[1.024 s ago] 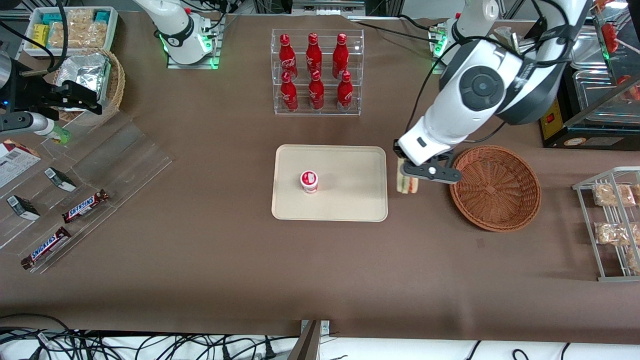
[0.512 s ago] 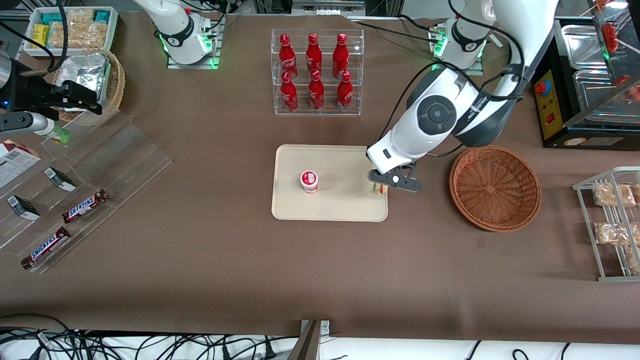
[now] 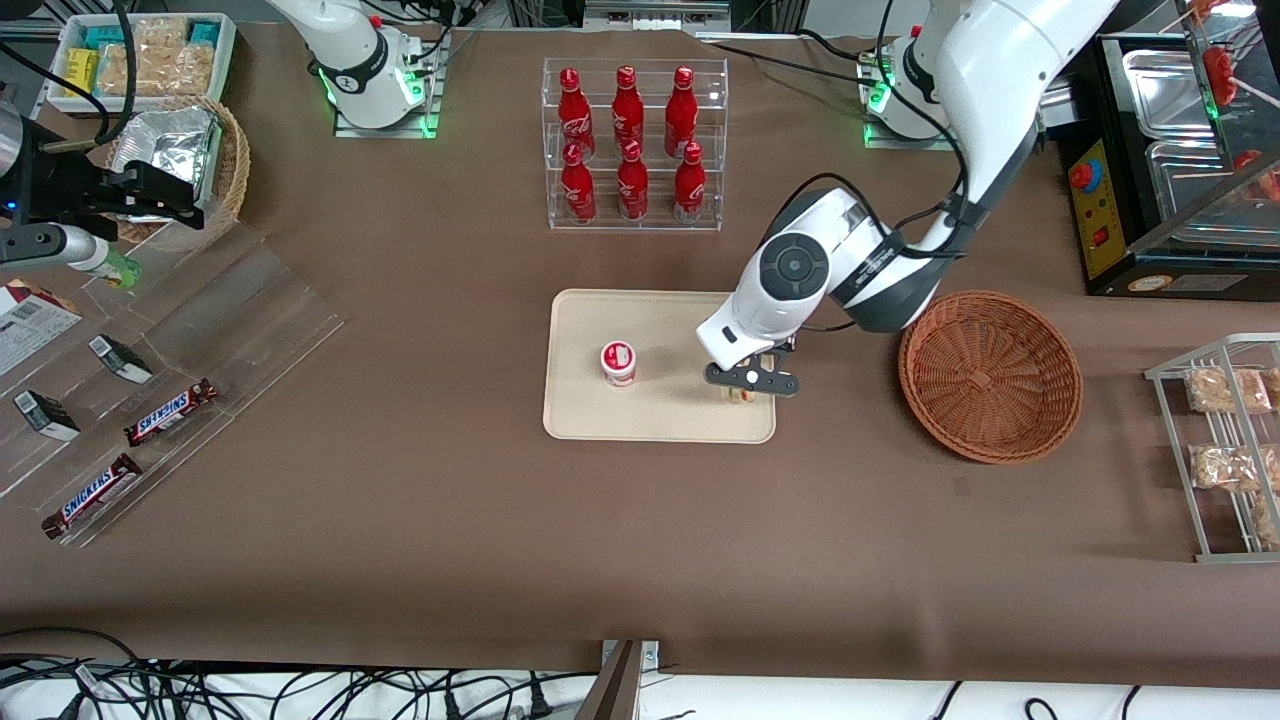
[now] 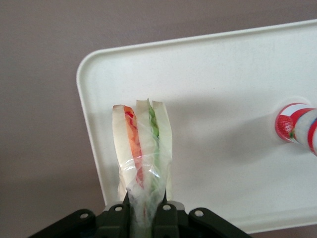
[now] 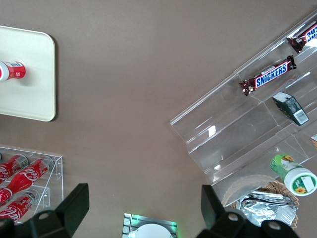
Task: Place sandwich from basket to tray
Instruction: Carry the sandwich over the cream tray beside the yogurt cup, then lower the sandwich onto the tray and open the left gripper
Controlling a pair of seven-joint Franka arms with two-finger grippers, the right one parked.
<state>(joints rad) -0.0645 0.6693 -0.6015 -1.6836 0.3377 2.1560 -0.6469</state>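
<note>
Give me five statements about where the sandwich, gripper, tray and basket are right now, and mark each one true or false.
1. The gripper is shut on the sandwich. True.
2. The sandwich lies in the basket. False: the basket holds nothing; the sandwich is over the tray.
3. A small red-and-white cup stands on the tray. True.
4. The gripper hangs over the middle of the basket. False: it is over the tray's edge nearest the basket.
5. The sandwich touches the cup. False: bare tray lies between them.
</note>
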